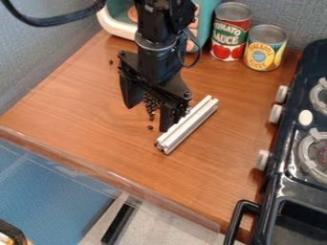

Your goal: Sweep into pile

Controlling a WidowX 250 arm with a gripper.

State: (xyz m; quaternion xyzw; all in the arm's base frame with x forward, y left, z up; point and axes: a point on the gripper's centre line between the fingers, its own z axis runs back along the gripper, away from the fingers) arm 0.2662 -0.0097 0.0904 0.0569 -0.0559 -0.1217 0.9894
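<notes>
We see the gripper (148, 118) hanging low over the wooden counter (76, 107), left of the middle of our view; its two fingers stand wide apart, one toward the left and one toward the right; in the gap between them we see the small dark beads (151, 103), bunched together, with a few strung out below the bunch; one bead lies by itself near the right finger's tip, and another lies well apart, up toward the back left of the counter. Just beside the right finger we find a silvery metal bar (191, 122), lying at a slant; we cannot tell if the two touch. At the back stand a red can (231, 26) and a yellow can (265, 45), side by side and upright; left of them, partly behind the arm, we see a teal and white toy (117, 21); along the right side sits a dark toy stove (290, 148) with pale knobs and a black handle.
</notes>
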